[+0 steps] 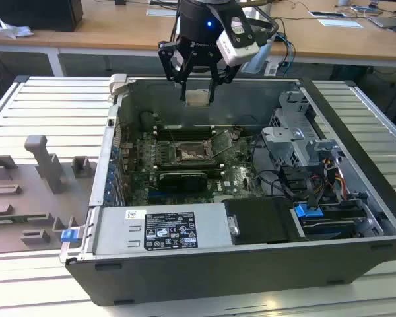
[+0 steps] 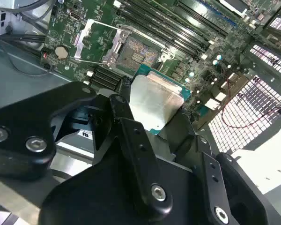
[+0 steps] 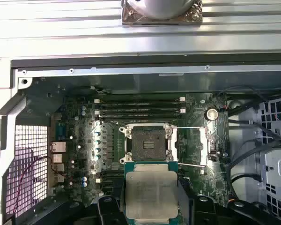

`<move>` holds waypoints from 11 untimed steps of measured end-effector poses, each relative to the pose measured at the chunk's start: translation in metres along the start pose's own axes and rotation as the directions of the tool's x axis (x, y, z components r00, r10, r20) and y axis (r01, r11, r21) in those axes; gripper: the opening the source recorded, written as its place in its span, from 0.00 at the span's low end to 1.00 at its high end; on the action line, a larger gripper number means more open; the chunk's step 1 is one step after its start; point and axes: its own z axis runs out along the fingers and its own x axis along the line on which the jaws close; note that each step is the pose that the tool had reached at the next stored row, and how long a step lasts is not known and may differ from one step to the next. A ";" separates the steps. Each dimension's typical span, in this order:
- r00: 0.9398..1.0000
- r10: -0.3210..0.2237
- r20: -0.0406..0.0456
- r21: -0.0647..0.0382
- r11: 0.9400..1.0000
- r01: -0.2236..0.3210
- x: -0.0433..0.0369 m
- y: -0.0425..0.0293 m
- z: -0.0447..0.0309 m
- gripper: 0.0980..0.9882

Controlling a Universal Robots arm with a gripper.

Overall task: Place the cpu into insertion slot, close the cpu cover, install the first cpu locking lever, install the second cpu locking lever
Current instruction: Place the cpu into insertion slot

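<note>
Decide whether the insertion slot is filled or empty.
Empty: the insertion slot shows a bare dark centre; the end effector holds the cpu clear of it.

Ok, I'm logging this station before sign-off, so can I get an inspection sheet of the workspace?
Surface: slatted metal table carrying an open computer case.
Job's things: chip held above the case; socket bare; cover standing open beside it.
Clutter: grey plastic blocks at the exterior view's left.
Pincer: shut on the chip.
Cables: black bundle inside the case.
Surroundings: wooden desks behind.
</note>
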 end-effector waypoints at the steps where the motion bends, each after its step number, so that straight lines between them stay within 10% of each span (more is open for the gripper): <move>1: 1.000 0.002 0.000 0.000 1.000 -0.002 0.0000 0.0000 0.0000 0.50; 11: 1.000 0.022 0.002 0.000 1.000 -0.022 0.0000 0.0000 0.0000 0.50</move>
